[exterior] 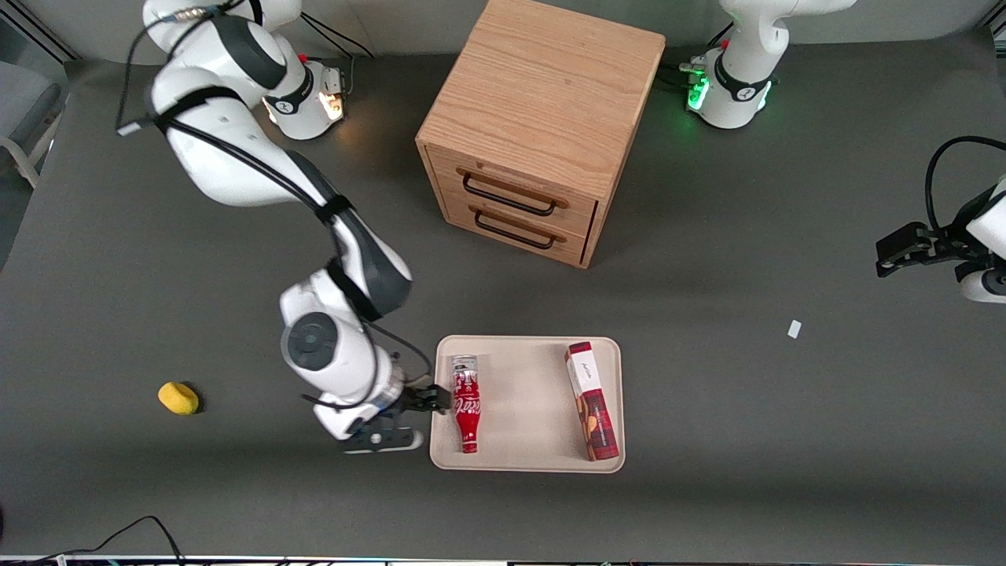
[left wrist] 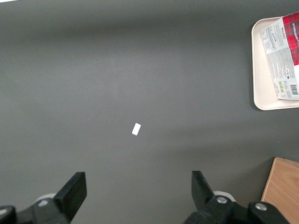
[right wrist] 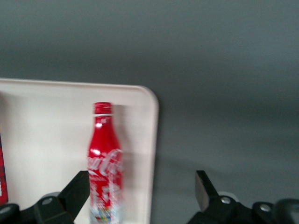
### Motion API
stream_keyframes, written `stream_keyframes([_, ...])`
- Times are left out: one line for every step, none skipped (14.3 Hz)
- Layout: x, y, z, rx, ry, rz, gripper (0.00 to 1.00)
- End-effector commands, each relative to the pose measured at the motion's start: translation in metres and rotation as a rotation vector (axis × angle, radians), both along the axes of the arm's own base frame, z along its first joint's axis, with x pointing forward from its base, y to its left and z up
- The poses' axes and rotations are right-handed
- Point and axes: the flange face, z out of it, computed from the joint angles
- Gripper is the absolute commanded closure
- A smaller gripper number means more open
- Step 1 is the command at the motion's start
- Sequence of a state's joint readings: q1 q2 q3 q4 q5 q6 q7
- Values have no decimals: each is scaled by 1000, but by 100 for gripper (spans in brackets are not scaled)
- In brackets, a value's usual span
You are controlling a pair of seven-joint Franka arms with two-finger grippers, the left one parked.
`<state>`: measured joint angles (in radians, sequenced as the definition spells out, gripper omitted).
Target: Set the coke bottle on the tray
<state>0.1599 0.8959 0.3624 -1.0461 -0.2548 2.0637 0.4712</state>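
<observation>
Red and slim, the coke bottle (exterior: 466, 404) lay flat on the beige tray (exterior: 526, 464), along the tray's edge toward the working arm's end of the desk (exterior: 747, 440), and nothing gripped it. The gripper (exterior: 415, 418) hung just beside that tray edge, over the desk, its jaws spread wide and released, with the bottle apart from them. White script ran along the bottle's body, its narrow neck pointing nearer the front camera and its silvery end toward the wooden cabinet (exterior: 534, 134); a red-and-white box (exterior: 592, 401) lay along the tray's edge toward the parked arm's end.
</observation>
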Motion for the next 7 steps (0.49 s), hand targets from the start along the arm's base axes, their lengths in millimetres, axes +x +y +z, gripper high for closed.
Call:
stream_keyframes([-34, -48, 61, -76, 41, -19, 0])
stream_keyframes([-43, -75, 80, -99, 36, -39, 0])
stream_keyframes([-58, -94, 98, -122, 32, -33, 0])
stream_keyframes([-74, -110, 115, -106, 39, -43, 0])
stream_keyframes([-89, -128, 128, -70, 56, -80, 0])
stream_keyframes([-105, -140, 140, -58, 59, -85, 0])
stream_keyframes([-119, -155, 151, -76, 52, -75, 0])
